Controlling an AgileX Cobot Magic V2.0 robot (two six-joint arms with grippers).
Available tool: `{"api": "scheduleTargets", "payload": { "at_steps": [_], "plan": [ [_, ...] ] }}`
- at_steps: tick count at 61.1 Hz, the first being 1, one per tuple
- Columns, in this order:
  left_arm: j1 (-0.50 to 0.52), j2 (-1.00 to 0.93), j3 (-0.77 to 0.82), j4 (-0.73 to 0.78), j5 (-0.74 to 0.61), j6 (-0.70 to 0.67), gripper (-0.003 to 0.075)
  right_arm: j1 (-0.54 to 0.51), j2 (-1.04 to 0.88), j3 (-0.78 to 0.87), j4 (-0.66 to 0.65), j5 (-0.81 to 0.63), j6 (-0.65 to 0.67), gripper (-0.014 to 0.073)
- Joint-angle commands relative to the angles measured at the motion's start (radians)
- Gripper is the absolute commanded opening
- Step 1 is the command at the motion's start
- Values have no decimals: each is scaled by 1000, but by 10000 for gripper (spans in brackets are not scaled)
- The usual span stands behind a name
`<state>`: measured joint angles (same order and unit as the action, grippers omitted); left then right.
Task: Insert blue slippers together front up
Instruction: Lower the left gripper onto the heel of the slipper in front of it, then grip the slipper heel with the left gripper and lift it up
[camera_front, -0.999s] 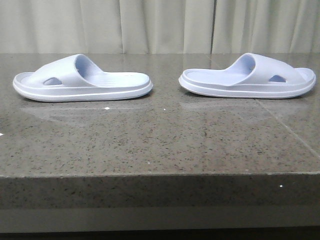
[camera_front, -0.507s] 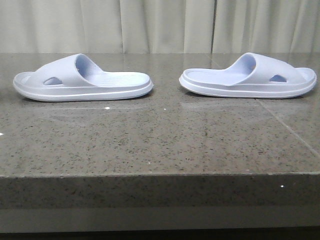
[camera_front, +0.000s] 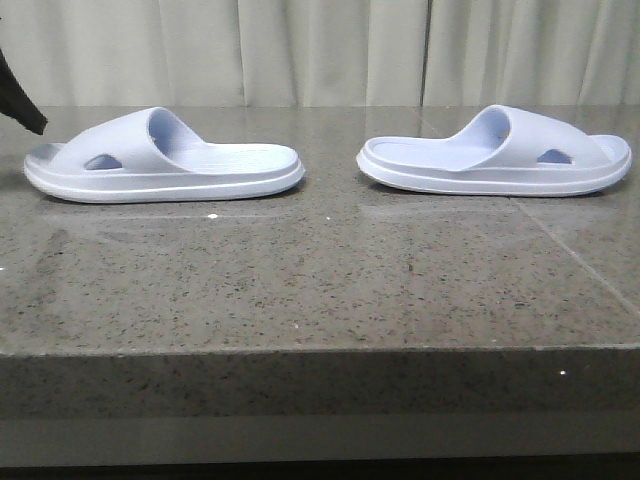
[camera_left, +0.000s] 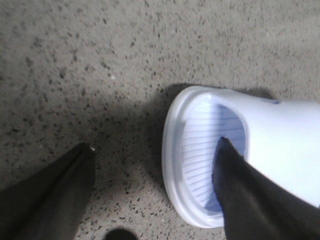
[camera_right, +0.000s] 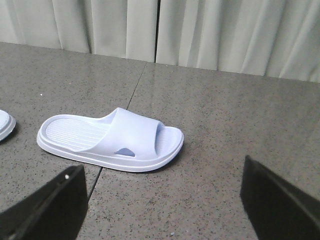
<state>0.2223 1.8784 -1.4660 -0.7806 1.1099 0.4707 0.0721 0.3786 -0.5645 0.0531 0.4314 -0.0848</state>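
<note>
Two blue slippers lie sole-down on the stone table, heels toward each other: the left slipper (camera_front: 165, 160) and the right slipper (camera_front: 495, 155). A dark part of my left arm (camera_front: 22, 105) shows at the far left edge, above the left slipper's toe. In the left wrist view my left gripper (camera_left: 156, 144) is open astride the toe rim of the left slipper (camera_left: 192, 165). One finger (camera_left: 250, 195) is over the ribbed footbed, the other (camera_left: 55, 195) over bare table. My right gripper (camera_right: 162, 172) is open, short of the right slipper (camera_right: 115, 140) and holding nothing.
The speckled grey stone table (camera_front: 320, 280) has a front edge near the camera and a tile seam (camera_right: 95, 180) running under the right slipper. Pale curtains (camera_front: 320, 50) hang behind the table. The left slipper's heel tip (camera_right: 5, 125) shows at the right wrist view's edge.
A dark part of my left arm has come into the front view at the upper left edge. Both slippers lie where they were.
</note>
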Motion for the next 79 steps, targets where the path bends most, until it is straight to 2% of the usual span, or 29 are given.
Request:
{"api": "scheduleTargets", "payload": {
  "at_steps": [1, 11, 56, 64, 79],
  "plan": [
    [0, -35, -33, -51, 20, 7, 427, -6, 14, -33, 4, -78, -5, 642],
    [-2, -16, -33, -52, 34, 9, 366, -6, 14, -33, 4, -78, -5, 642],
    [-122, 42, -33, -61, 50, 33, 359, -6, 15, -23, 4, -80, -5, 642],
    [-132, 59, -33, -113, 72, 35, 270, -6, 15, -23, 4, -80, -5, 642],
    [-132, 75, -33, -292, 164, 105, 0, -6, 15, -23, 4, -80, -5, 642]
  ]
}}
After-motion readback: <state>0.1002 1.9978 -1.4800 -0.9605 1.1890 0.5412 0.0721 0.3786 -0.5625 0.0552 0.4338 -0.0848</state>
